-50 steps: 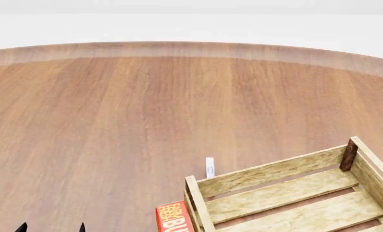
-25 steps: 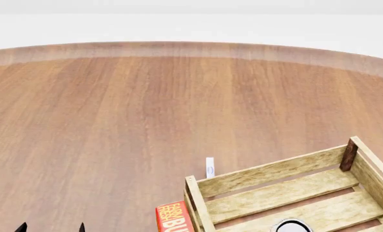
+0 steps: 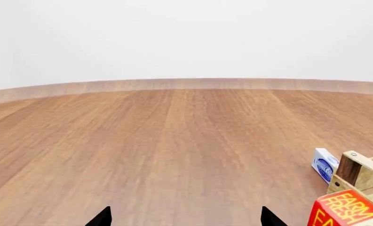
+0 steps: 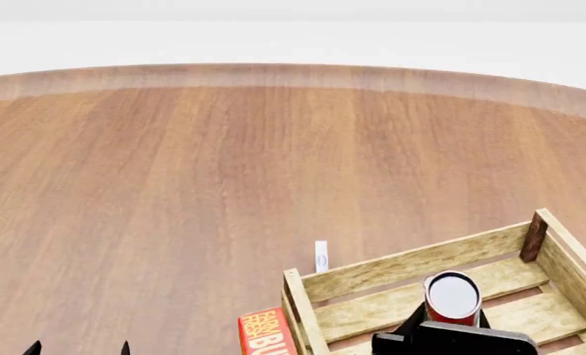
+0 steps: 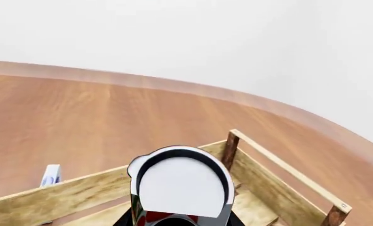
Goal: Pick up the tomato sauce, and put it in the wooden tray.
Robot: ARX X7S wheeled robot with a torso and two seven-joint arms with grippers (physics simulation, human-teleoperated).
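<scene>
The tomato sauce [image 4: 452, 297] is a small can with a red side and a silver-white top. My right gripper [image 4: 448, 325] is shut on it and holds it over the inside of the wooden tray [image 4: 392, 268], a pale slatted crate at the lower right of the head view. In the right wrist view the can [image 5: 181, 186] fills the middle, with the tray's walls [image 5: 60, 200] around it. My left gripper [image 4: 79, 347] is open and empty at the lower left; only its two dark fingertips [image 3: 102, 217] show above bare wood.
A red butter box [image 4: 265, 334] stands against the tray's near left corner, also in the left wrist view [image 3: 349, 214]. A small white and blue packet [image 4: 321, 257] stands just beyond the tray's far wall, near its left end. The wooden table [image 4: 174, 177] stretches far and left.
My right gripper has risen into the head view from the bottom edge, carrying the tomato sauce forward over the tray. The left gripper has not moved.
</scene>
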